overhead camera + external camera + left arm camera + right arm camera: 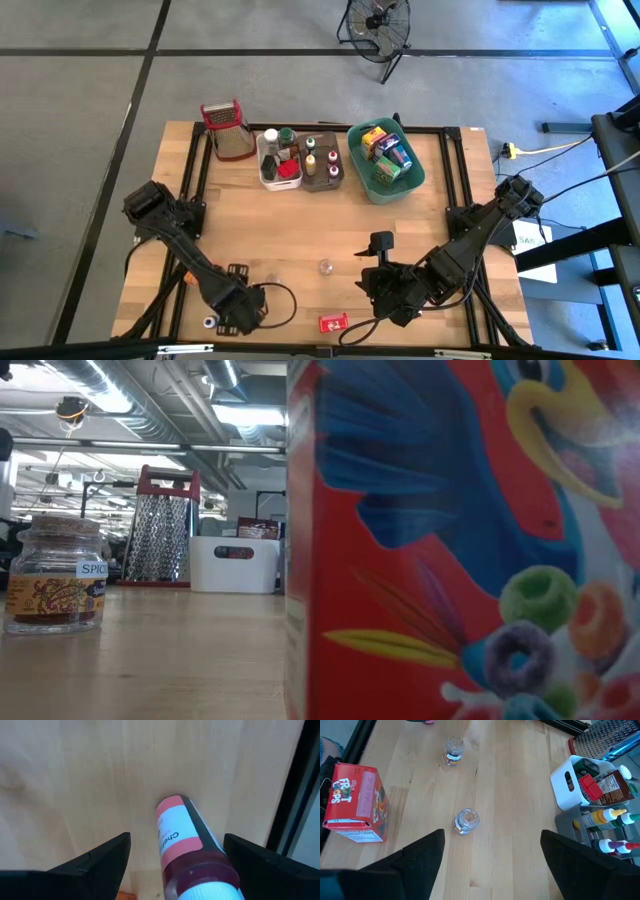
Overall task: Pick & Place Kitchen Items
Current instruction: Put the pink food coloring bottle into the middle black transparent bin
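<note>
Left wrist view: the left gripper [175, 860], jaws spread wide and empty, straddles a toppled red-labelled, white-capped bottle [187, 855] that could roll off the wooden counter's [75, 780] near-left edge if nudged.

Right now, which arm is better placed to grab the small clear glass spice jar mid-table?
Right. The right gripper is open and faces the small clear glass spice jar directly. The left gripper is open at the front-left corner, straddling a lying red-labelled bottle, farther away.
</note>
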